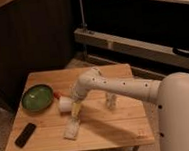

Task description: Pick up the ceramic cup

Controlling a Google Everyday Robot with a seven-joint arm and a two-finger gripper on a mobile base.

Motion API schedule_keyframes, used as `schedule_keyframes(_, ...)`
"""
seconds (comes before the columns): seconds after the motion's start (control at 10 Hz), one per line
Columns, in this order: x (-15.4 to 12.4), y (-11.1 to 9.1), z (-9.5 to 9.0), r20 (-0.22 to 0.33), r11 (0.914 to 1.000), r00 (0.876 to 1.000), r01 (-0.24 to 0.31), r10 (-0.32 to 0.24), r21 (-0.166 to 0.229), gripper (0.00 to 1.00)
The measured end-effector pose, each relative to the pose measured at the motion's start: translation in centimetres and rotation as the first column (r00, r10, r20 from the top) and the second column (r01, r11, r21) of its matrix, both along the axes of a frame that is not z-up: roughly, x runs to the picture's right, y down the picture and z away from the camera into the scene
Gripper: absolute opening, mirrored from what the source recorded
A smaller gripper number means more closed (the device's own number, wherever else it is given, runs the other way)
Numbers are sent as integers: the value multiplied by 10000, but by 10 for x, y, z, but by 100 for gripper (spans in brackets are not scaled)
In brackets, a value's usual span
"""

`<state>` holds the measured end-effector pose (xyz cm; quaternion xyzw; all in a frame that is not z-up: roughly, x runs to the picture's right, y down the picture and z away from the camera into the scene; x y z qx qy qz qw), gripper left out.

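wooden table (pixel 118 125) carries green bowl (pixel 37 97), ceramic cup (pixel 65 105), packet (pixel 72 128) — gripper (pixel 76 109) above.

Gripper (pixel 74 103) low over the table (pixel 118 125), left of centre, at the end of the arm (pixel 119 86), which reaches in from the right. Cup (pixel 65 106) on its side, just left of the gripper and touching or nearly touching it. Bowl (pixel 37 97) further left and slightly behind. Packet (pixel 73 128) flat on the table, just in front of the gripper. Remote (pixel 25 135) front-left, well apart. Bottle (pixel 110 100) upright to the right, beyond the arm.
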<state>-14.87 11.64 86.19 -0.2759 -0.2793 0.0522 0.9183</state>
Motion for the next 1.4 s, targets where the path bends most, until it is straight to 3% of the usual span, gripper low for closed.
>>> schedule_keyframes(0.5, -8, 4, 8, 289, 9998, 9994, -203, 206, -88, 100)
schedule_keyframes(1.4, -29, 10, 14, 135, 9989, 9990, 427, -429, 167, 100)
